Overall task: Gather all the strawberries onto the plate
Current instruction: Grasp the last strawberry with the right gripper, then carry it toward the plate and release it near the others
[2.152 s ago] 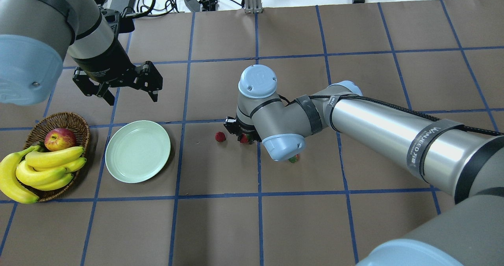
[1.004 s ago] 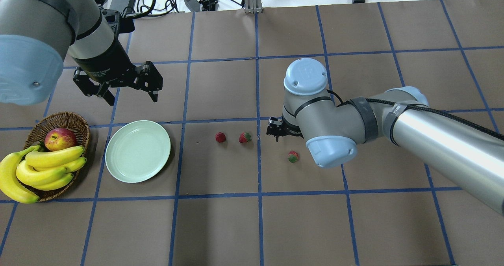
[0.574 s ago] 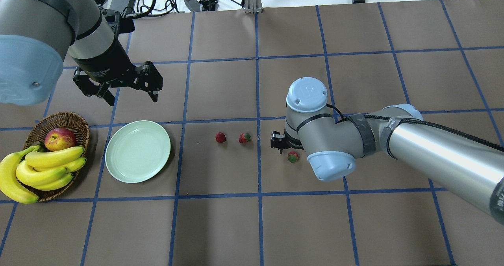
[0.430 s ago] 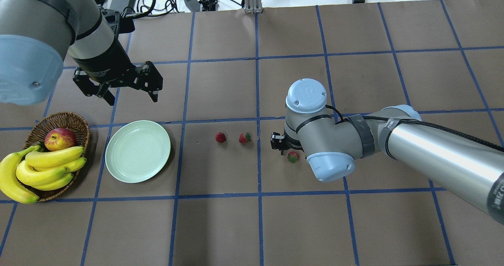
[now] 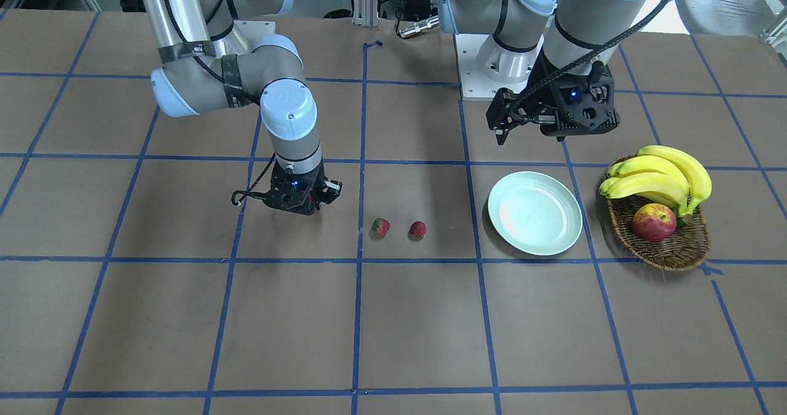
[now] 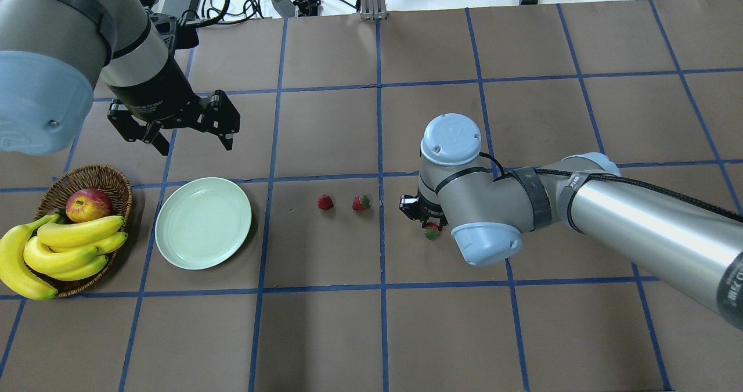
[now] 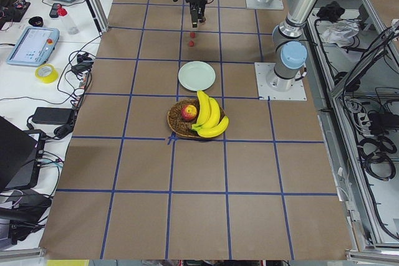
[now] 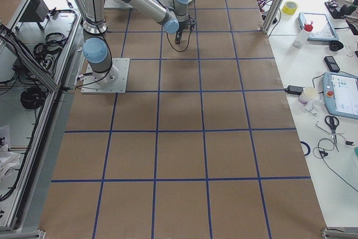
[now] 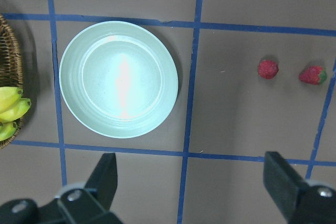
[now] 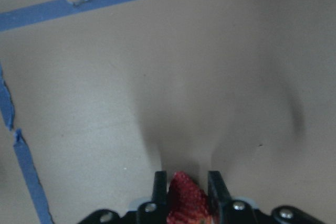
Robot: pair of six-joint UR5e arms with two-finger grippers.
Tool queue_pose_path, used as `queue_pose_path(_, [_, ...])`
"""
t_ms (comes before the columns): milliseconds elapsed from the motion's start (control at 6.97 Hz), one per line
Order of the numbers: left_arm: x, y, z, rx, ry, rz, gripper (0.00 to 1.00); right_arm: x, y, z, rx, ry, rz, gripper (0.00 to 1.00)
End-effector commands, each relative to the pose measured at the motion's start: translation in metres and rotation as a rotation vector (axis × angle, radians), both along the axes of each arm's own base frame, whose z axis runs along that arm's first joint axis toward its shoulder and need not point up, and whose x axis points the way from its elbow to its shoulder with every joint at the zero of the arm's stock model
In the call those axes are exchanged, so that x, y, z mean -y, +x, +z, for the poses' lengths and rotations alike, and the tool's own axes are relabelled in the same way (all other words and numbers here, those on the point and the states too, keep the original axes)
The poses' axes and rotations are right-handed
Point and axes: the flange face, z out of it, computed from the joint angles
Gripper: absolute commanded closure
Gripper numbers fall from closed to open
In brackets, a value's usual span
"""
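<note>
Right wrist-mounted view: right gripper [image 10: 187, 178], pointing straight down, pinches a strawberry [image 10: 185, 200]; left gripper [image 9: 191, 170] hovers spread wide.

Fruit basket [image 6: 114, 178] on the desk [image 6: 325, 334].
Apple [image 6: 88, 205] sits inside, banana bunch [image 6: 64, 250] overhangs the rim; blue tape grid [image 6: 319, 288] covers desk.

The right arm is extended in from 4 o'clock in the overhead view, wrist pointed straight down, the right gripper [image 10: 186, 181] closed on a strawberry [image 10: 185, 200]. The left gripper [image 6: 196, 147] is held aloft at 10 o'clock, fingers [image 9: 107, 174] spread wide.
</note>
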Motion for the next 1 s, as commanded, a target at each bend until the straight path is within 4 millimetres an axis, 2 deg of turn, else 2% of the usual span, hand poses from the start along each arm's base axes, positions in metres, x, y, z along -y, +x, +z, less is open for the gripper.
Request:
queue_pose_path(0, [0.0, 0.0, 0.0, -0.001, 0.001, 0.0, 0.0, 0.008, 0.029, 0.022, 0.068, -0.029, -0.027, 0.81])
queue_pose_path(143, [0.0, 0.0, 0.001, 0.001, -0.002, 0.0, 0.0, 0.016, 0.055, 0.043, 0.103, -0.061, -0.064, 0.8])
queue_pose_path(287, [0.0, 0.0, 0.0, 0.001, -0.001, 0.0, 0.0, 0.018, 0.08, 0.056, 0.162, -0.051, -0.085, 0.8])
queue_pose_path(574, [-0.001, 0.0, 0.0, 0.001, 0.001, 0.0, 0.0, 0.006, 0.135, 0.038, 0.15, -0.038, -0.092, 0.8])
queue_pose_path(717, [-0.001, 0.0, 0.001, 0.002, -0.001, 0.002, 0.0, 0.01, 0.155, 0.025, 0.119, -0.047, -0.083, 0.79])
queue_pose_path(861, [-0.001, 0.0, 0.0, 0.002, 0.001, 0.0, 0.0, 0.023, 0.168, 0.009, 0.112, -0.038, -0.085, 0.76])
